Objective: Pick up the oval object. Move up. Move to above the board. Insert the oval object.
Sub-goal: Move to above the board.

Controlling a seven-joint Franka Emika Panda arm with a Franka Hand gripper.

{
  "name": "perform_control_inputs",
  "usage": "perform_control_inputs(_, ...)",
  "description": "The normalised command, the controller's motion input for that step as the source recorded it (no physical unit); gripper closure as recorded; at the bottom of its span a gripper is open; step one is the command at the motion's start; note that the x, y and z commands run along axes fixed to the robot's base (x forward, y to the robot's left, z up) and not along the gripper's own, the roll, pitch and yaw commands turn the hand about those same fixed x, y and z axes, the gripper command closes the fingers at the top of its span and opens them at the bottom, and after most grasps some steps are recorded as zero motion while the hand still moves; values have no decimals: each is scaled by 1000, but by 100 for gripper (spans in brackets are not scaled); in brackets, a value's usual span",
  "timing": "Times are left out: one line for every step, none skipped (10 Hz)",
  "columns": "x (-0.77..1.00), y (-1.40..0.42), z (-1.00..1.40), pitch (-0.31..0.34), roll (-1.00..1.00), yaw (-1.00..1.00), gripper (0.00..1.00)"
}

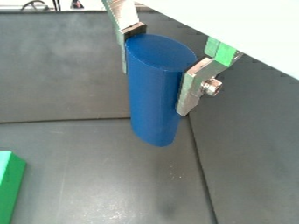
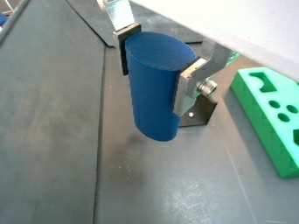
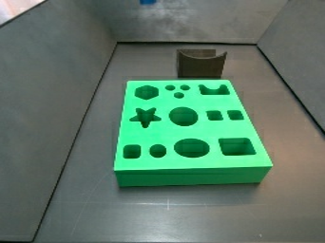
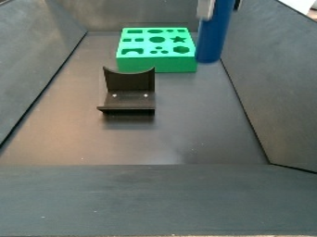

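My gripper [image 1: 162, 63] is shut on the oval object [image 1: 156, 96], a plain blue upright peg, with a silver finger [image 1: 197, 85] pressed on each side near its top. Both wrist views show this grip [image 2: 156, 63]. The peg [image 4: 214, 32] hangs clear of the floor, beside the right edge of the board [image 4: 158, 48]. In a side view only its lower tip [image 3: 147, 3] shows at the top edge. The board [image 3: 191, 128] is a thick green slab with shaped cutouts, lying flat. A corner of it [image 1: 10, 184] and one edge [image 2: 268, 109] show in the wrist views.
The dark fixture [image 4: 128, 93] stands on the floor near the board; it also shows in a side view [image 3: 200, 62] and behind the peg in a wrist view [image 2: 205, 111]. Sloping grey walls [image 4: 266, 83] enclose the floor on all sides.
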Motion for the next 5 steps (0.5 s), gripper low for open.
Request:
perform_control_inputs(11, -23, 170, 103, 105, 44, 100)
perform_control_inputs(93, -1000, 211, 69, 10, -1000, 100)
perform_control_inputs(94, -1000, 208, 65, 10, -1000, 100)
perform_control_inputs(87, -1000, 218, 60, 3, -1000, 100)
perform_control_inputs(87, -1000, 215, 60, -9, -1000, 100)
